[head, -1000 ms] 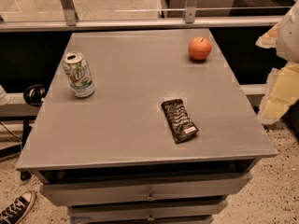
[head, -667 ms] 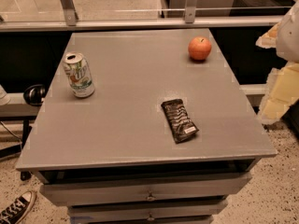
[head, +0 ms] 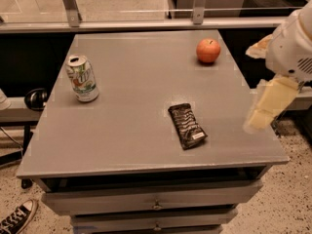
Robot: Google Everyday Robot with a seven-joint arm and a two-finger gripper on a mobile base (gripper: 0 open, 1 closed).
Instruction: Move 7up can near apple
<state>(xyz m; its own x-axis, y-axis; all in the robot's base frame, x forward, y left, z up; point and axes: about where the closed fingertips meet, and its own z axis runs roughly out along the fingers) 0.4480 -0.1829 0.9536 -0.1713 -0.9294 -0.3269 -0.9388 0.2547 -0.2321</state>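
The 7up can [head: 83, 78] stands upright on the left side of the grey table [head: 131, 130], white and green with a silver top. The orange-red apple [head: 208, 50] sits at the far right of the table top, well apart from the can. My gripper [head: 267, 104] hangs on the white arm at the right edge of the view, just off the table's right side, higher than the apple and far from the can. It holds nothing that I can see.
A flat black snack wrapper [head: 187, 126] lies on the table right of centre, between the can and my gripper. Drawers are below the table front. A glass rail runs behind the table. A sneaker [head: 14, 218] is on the floor at the lower left.
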